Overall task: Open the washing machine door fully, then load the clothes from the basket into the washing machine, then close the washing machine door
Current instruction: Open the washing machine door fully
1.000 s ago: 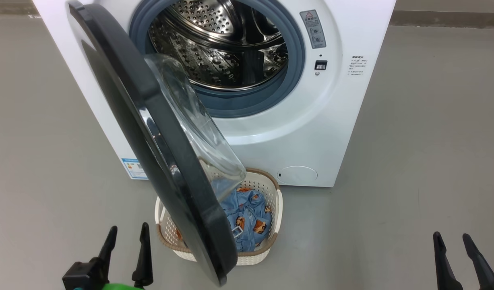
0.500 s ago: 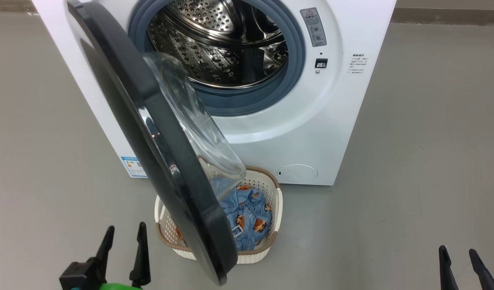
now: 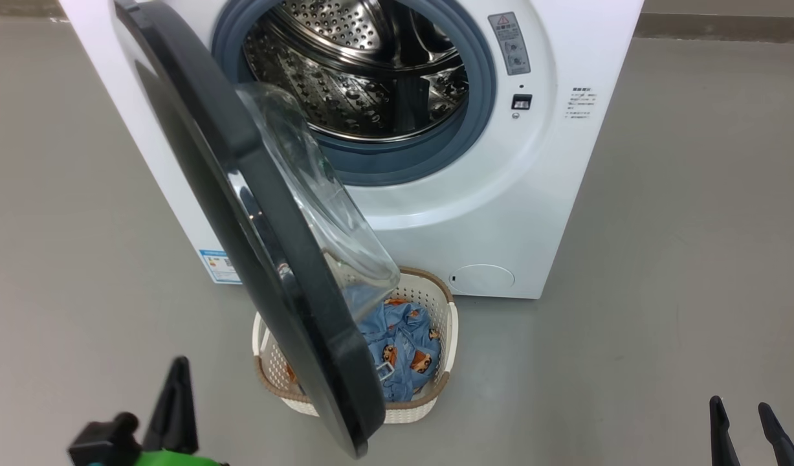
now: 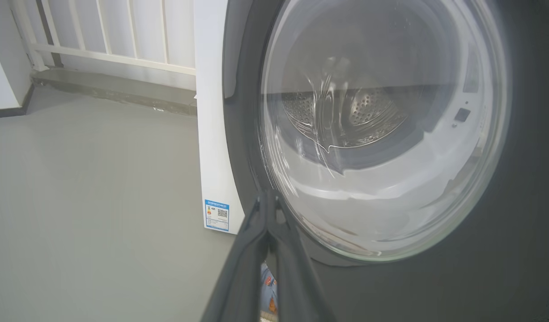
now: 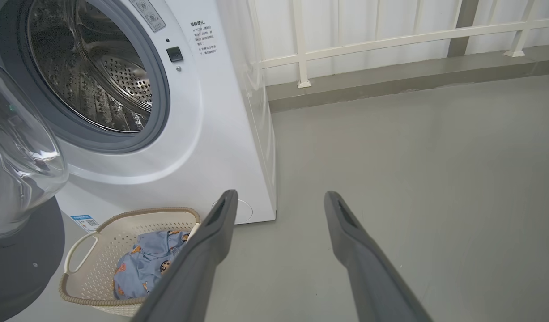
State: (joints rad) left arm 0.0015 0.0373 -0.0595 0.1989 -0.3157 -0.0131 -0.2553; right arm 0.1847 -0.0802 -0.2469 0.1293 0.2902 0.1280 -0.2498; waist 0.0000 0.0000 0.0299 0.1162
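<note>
The white washing machine [image 3: 500,213] stands ahead with its steel drum [image 3: 371,65] exposed. Its black washing machine door [image 3: 209,162] hangs partly open, swung out toward me over the basket [image 3: 447,330]. Blue bear-print clothes [image 3: 403,349] lie inside the basket. My left gripper [image 3: 180,366] is shut on nothing, low and left of the door's bottom edge. In the left wrist view the left gripper [image 4: 267,200] points at the door's outer face [image 4: 502,268], near the glass porthole [image 4: 381,129]. My right gripper [image 3: 739,403] is open at the lower right, far from the machine.
Grey floor [image 3: 681,259] spreads on both sides of the machine. A white railing on a low kerb [image 5: 390,76] runs behind it. In the right wrist view the right gripper [image 5: 281,199] hangs open over the floor, just right of the basket [image 5: 77,250] and the clothes [image 5: 144,264].
My left gripper has shut and shifted a little to the left. The right gripper has sunk lower in the head view. The door, the basket and the clothes have not moved.
</note>
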